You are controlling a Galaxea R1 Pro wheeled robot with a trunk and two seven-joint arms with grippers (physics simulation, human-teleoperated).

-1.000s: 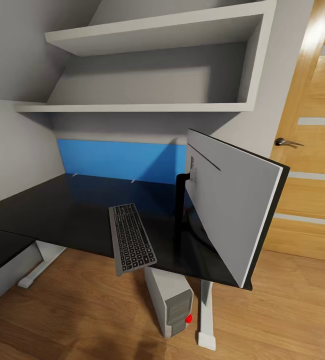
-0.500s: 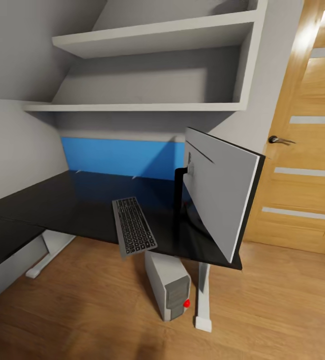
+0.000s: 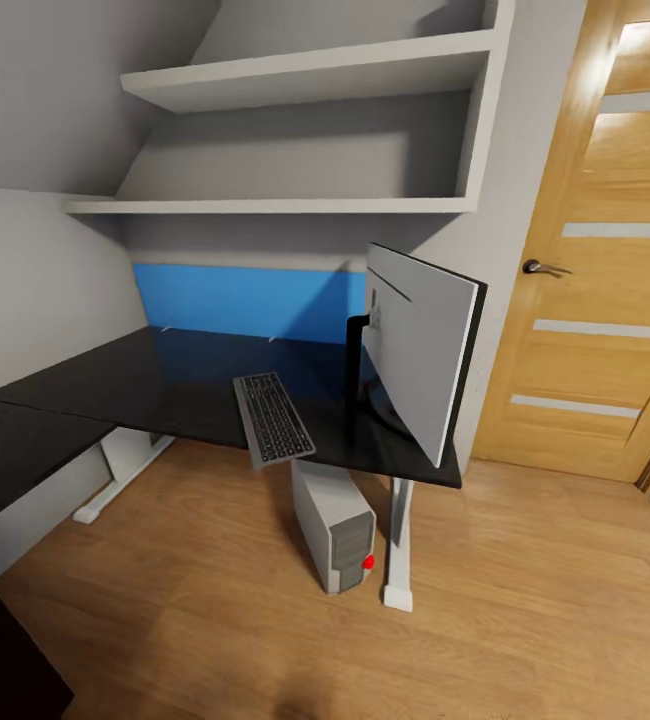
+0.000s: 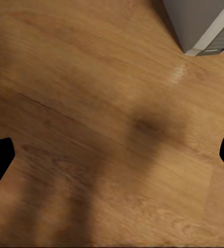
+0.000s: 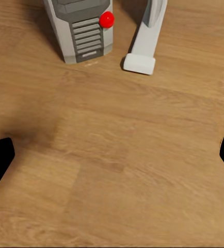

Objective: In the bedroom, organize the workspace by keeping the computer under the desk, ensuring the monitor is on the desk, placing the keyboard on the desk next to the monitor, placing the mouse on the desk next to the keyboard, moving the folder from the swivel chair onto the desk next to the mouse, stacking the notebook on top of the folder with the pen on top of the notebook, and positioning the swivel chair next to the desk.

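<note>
The long black desk (image 3: 115, 395) stands under white wall shelves. The wide monitor (image 3: 420, 345) stands on the desk's right end with its silver-grey back toward me. The keyboard (image 3: 273, 418) lies left of it, its near end hanging over the front edge. On the floor under the desk stands the computer (image 3: 335, 525), seen too as the computer (image 5: 83, 28) and a corner of the computer (image 4: 200, 26). My left gripper (image 4: 112, 160) and right gripper (image 5: 112, 160) hang open over bare wood floor. The mouse, folder, notebook, pen and swivel chair are out of view.
An oak door (image 3: 605, 250) is shut at the right. The desk's white leg (image 3: 397, 540) and its foot bar (image 5: 143, 57) stand beside the computer. A blue panel (image 3: 245, 300) backs the desk. A dark surface (image 3: 5, 650) fills the lower left corner.
The whole head view has pulled back and shifted, so the desk, monitor and computer look smaller and farther. The things themselves have not moved.
</note>
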